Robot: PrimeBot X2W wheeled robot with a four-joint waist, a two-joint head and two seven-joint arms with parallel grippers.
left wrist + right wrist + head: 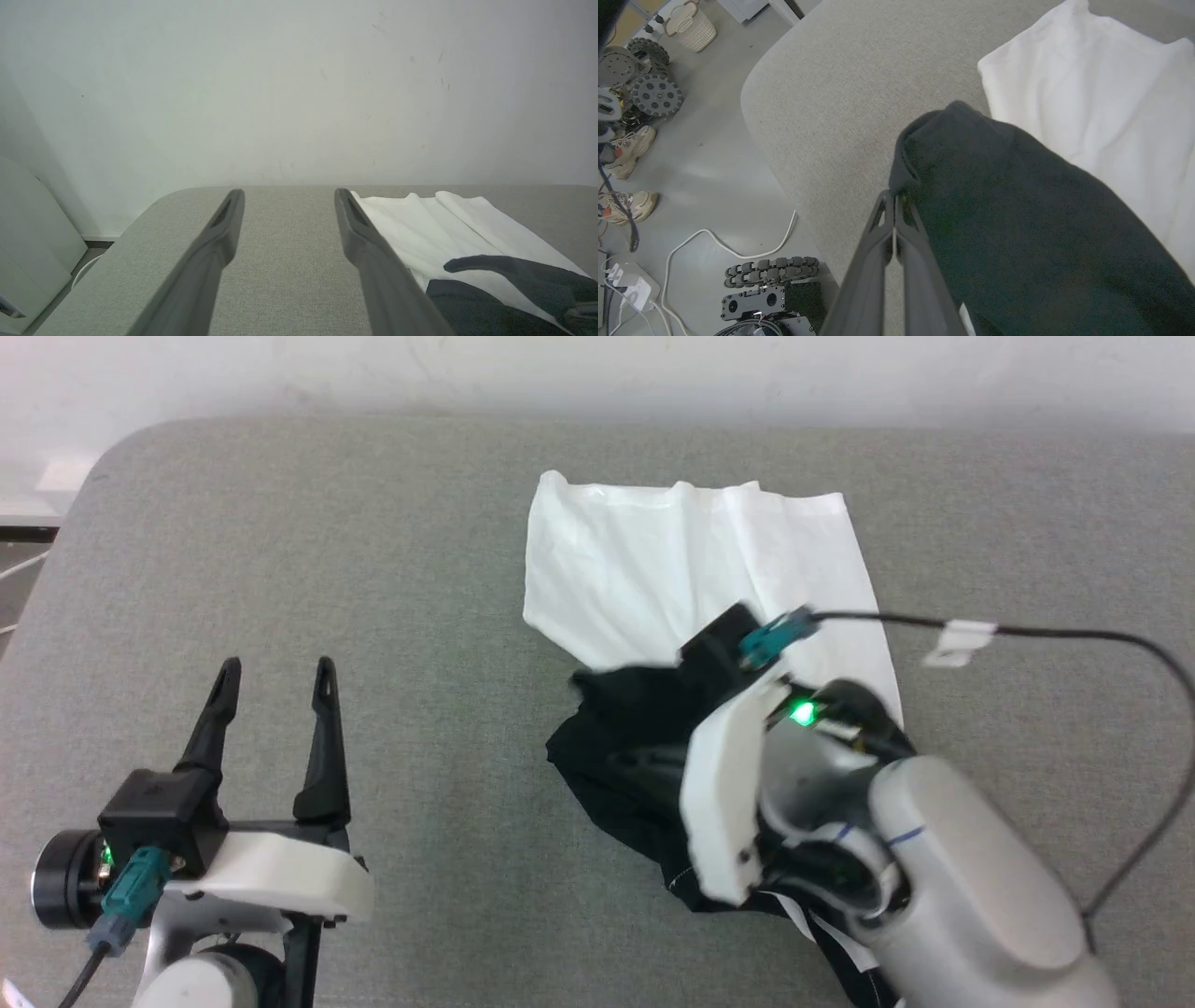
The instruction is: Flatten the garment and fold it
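R claw (893, 198) is pinched fully closed, tips right on the edge of the shirt's black sleeve (994, 186). Looks like it's got a bit of that fabric between the fingers; the sleeve bunches up at the tips. L claw (276, 665) is spread wide w/ nothing in it, over bare desk (373, 541) well left of the shirt (691, 560). You can see grey desk between its fingers (219, 242) in the L wrist cam.

Shirt sits right of centre on the desk, toward the far side. White body lies mostly flat w/ a few creases, straight edge toward the wall (280, 93). Black part is crumpled at the near end, around your R wrist and partly over the white. It's blurred in the head cam, so can't tell how far off the desk it is.

R arm's cable (1074, 635) arcs over the desk on the right, and a green LED (801, 713) is lit on the wrist. Past the desk's rounded corner, R wrist cam shows you the floor (714, 163) w/ a basket (689, 28), shoes (633, 144), a white cord (733, 249) and wheel parts (656, 95).
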